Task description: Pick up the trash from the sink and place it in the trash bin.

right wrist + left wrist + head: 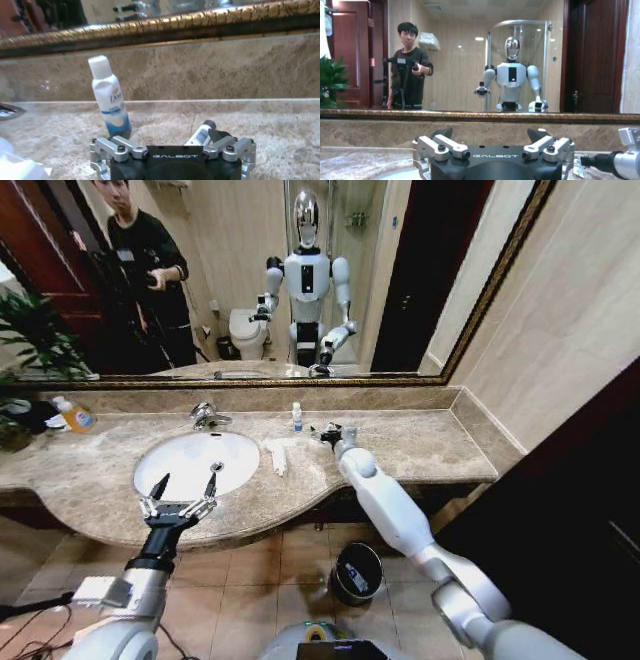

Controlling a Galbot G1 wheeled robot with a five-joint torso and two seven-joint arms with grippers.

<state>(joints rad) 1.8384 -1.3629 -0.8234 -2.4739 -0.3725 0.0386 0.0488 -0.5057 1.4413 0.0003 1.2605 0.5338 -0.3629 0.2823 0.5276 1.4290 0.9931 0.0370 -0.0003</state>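
The white oval sink (195,463) is set in the beige marble counter, and its basin looks bare. My left gripper (186,483) hovers open over the sink's front rim, and shows open in its own wrist view (490,135). A long crumpled white tissue (278,453) lies on the counter just right of the sink. My right gripper (328,435) is low on the counter beyond the tissue, open (169,133), with a small white tube (200,135) lying between its fingers. The black trash bin (357,572) stands on the floor below the counter's front edge.
A small upright bottle (297,417) (110,101) stands close beside my right gripper, near the backsplash. The chrome faucet (207,416) is behind the sink. An orange soap bottle (73,415) and a plant (30,340) sit at the far left. A mirror covers the wall.
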